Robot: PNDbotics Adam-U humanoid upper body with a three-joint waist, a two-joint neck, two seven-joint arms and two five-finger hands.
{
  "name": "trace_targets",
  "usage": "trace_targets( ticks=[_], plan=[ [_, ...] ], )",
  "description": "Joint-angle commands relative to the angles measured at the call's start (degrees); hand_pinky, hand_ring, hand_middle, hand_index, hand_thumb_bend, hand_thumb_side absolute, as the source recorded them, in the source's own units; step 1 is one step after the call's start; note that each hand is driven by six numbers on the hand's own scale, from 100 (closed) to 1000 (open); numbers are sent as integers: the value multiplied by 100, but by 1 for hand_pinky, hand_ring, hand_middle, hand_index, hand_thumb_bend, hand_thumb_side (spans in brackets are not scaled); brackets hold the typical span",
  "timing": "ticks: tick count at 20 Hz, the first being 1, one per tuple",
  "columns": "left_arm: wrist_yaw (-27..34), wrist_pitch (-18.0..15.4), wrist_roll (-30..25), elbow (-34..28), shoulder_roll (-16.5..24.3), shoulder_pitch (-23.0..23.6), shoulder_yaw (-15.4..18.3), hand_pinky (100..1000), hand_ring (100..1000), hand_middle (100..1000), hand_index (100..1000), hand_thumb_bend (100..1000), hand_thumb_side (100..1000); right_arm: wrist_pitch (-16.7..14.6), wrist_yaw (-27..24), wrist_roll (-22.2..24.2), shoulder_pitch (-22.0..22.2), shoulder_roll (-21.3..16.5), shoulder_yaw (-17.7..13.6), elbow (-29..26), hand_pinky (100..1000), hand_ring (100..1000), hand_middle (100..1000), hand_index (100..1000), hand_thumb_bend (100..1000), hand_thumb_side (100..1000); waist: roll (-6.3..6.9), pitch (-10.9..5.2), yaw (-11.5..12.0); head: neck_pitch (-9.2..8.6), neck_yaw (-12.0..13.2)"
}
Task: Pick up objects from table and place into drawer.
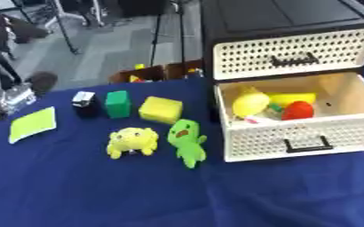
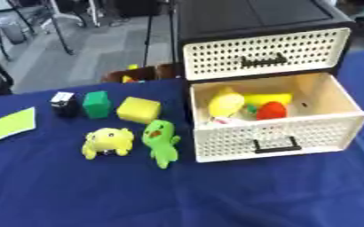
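Observation:
The lower drawer [image 1: 294, 135] of a black-and-cream drawer unit [image 1: 282, 26] stands pulled open on the blue table [image 1: 100, 195]. Inside it lie a yellow rounded object [image 1: 250, 103], a yellow flat piece [image 1: 292, 96] and a red object [image 1: 298, 111]. On the table left of the drawer are a green plush figure [image 1: 187, 142], a yellow plush toy [image 1: 132, 142], a yellow block [image 1: 161, 109], a green block [image 1: 117, 104], a small black-and-white box [image 1: 84, 103] and a flat lime sheet [image 1: 33, 124]. Only the left hand shows, at the left edge of the left eye view.
The upper drawer [image 1: 290, 53] is closed. A brown box [image 1: 150, 73] with small items sits behind the table's far edge. Tripod legs [image 1: 158, 35] stand on the grey floor beyond. Bare blue cloth fills the front of the table.

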Motion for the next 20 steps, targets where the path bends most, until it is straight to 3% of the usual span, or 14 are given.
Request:
trace_targets(
  ticks=[1,6,12,20],
  plan=[
    [-105,-41,-649,298,68,-256,-193,779,861,861,944,439,952,-223,-30,-144,-132,-7,21,-92,684,701,659,807,155,893,-14,-115,-16,-9,58],
    [-281,-107,-1134,923,-35,-640,-523,766,843,831,927,507,901,-356,-5,-384,-172,104,99,-92,697,702,656,803,144,887,22,-105,-49,-4,88],
    [-513,-154,-1420,1730,-333,-1091,-836,695,764,746,932,560,760,-263,-46,-421,-202,162,133,-92,689,675,632,795,133,877,59,-95,-102,20,145],
    [-580,-346,-1501,2669,-815,-1548,-1104,673,773,783,933,611,685,-209,-84,-453,-244,228,149,-92,688,666,625,791,129,875,102,-56,-229,4,265]
  ],
)
